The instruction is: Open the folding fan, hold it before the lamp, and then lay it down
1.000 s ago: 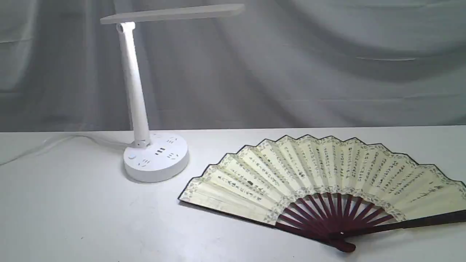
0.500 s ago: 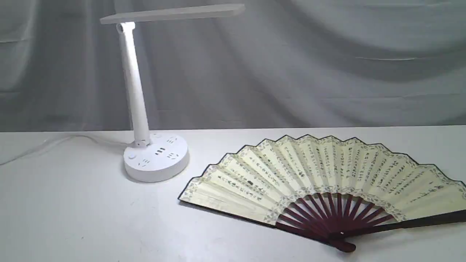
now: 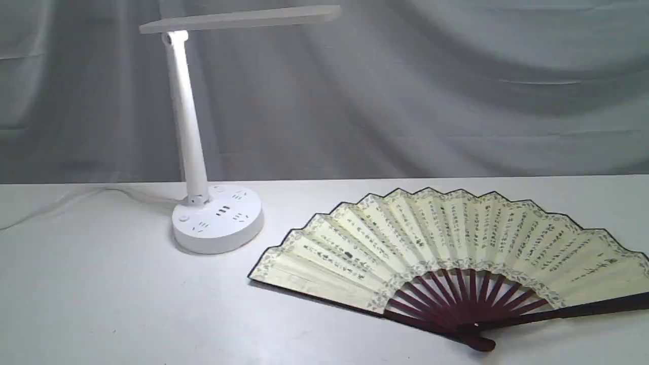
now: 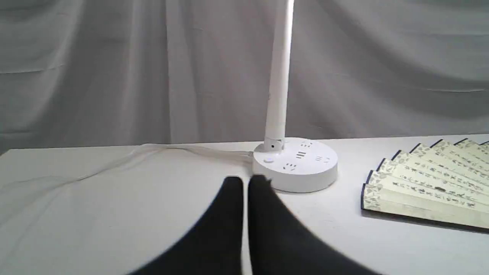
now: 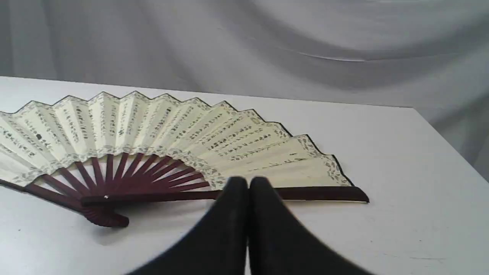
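The fan (image 3: 456,233) has a cream pleated leaf covered in columns of black calligraphy. A grey-green floral band and a thin black outline edge the leaf. Its ribs (image 3: 469,291) and guards are dark maroon, with a small pale rivet at the pivot. The lamp (image 3: 218,225) beside the fan is plain white, with dark socket slots on its base. The bench (image 3: 101,304) is white. The cloth (image 3: 456,101) behind the fan is grey and creased. The left end effector (image 4: 246,181) and right end effector (image 5: 249,181) are plain black.
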